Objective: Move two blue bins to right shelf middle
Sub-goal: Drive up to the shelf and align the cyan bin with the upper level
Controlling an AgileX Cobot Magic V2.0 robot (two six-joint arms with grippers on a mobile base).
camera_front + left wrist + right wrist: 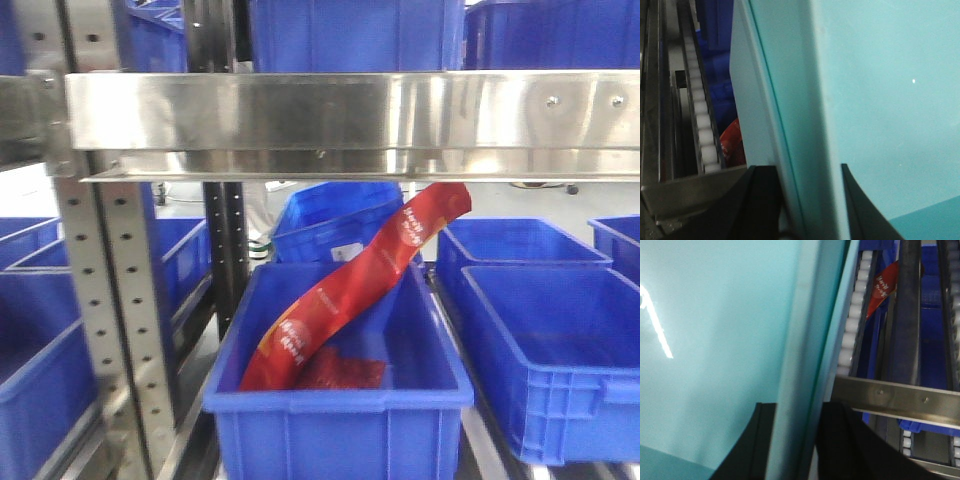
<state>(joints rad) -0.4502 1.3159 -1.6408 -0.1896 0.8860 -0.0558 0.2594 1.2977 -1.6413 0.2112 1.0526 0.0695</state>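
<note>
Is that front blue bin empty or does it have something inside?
Not empty: the front blue bin holds a long red packet leaning over its back edge.

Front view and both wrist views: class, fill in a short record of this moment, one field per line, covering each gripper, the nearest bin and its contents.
left gripper: shut on a pale bin wall
right gripper: shut on a pale bin wall
nearest blue bin: on the shelf rollers, below the steel rail
contents: red snack packet, leaning out over the back rim
neighbouring bin: empty
</note>
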